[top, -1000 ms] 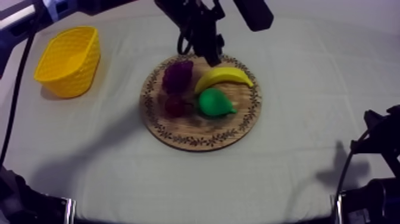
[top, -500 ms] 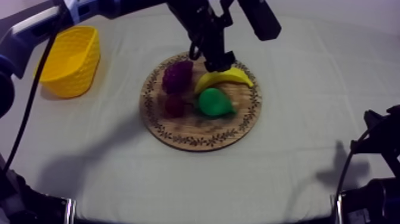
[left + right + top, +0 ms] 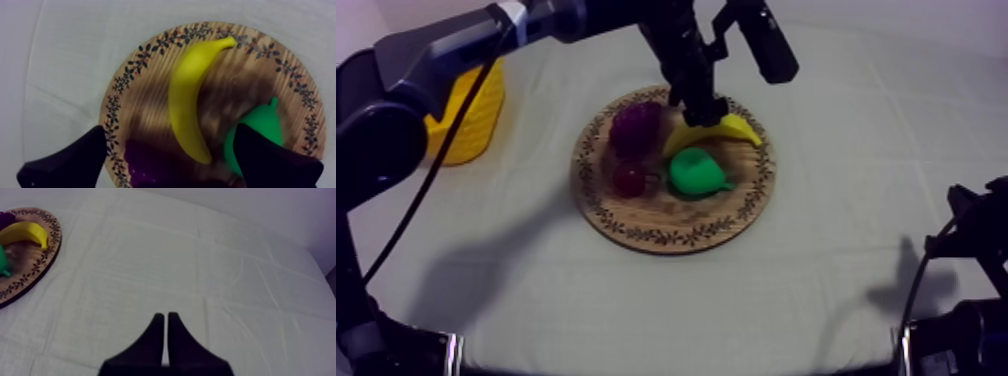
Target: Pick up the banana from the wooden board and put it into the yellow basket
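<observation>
The yellow banana (image 3: 734, 128) lies on the far right part of the round wooden board (image 3: 666, 232), behind the green pear (image 3: 696, 172). My left gripper (image 3: 700, 106) hangs above the banana's middle. In the left wrist view its fingers (image 3: 67, 161) stand wide apart, open, with the banana (image 3: 187, 100) lengthwise between them, the pear (image 3: 261, 129) by one finger. The yellow basket (image 3: 466, 118) stands at the far left, partly behind my left arm. My right gripper (image 3: 165, 338) is shut on nothing, low over bare cloth.
Purple grapes (image 3: 636, 128) and a small red fruit (image 3: 629, 178) sit on the board's left half, close to the banana. The right wrist view has the board (image 3: 35, 263) off to the side, with bare cloth around it.
My left gripper has come down and slightly right, from above the board's far rim to above the banana's middle. Its arm now crosses in front of the basket. The right arm is still.
</observation>
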You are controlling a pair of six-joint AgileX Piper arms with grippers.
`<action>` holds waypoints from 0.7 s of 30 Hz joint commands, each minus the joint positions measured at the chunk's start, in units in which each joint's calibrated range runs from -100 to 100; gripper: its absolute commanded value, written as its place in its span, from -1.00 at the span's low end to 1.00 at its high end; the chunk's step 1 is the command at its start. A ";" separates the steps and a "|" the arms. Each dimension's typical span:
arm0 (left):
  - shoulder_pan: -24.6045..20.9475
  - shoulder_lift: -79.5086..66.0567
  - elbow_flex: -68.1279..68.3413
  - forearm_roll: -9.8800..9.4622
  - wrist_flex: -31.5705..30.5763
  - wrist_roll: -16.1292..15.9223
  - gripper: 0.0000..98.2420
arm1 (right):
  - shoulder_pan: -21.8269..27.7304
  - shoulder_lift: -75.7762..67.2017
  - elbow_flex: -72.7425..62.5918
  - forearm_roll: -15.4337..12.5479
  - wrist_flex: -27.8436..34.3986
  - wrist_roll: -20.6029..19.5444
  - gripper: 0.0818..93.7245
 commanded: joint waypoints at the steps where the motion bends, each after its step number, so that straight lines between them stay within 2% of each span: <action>1: -0.11 1.55 -1.55 -0.02 0.44 -0.20 0.92 | -0.01 -0.04 -0.03 0.02 0.04 -0.02 -0.99; 11: -0.33 7.87 -6.46 -0.14 1.35 -0.58 0.85 | -0.01 -0.04 -0.03 0.02 0.04 -0.02 -0.99; 21: -0.10 12.99 -9.31 0.10 1.82 -0.57 0.69 | -0.01 -0.04 -0.03 0.02 0.04 -0.02 -0.99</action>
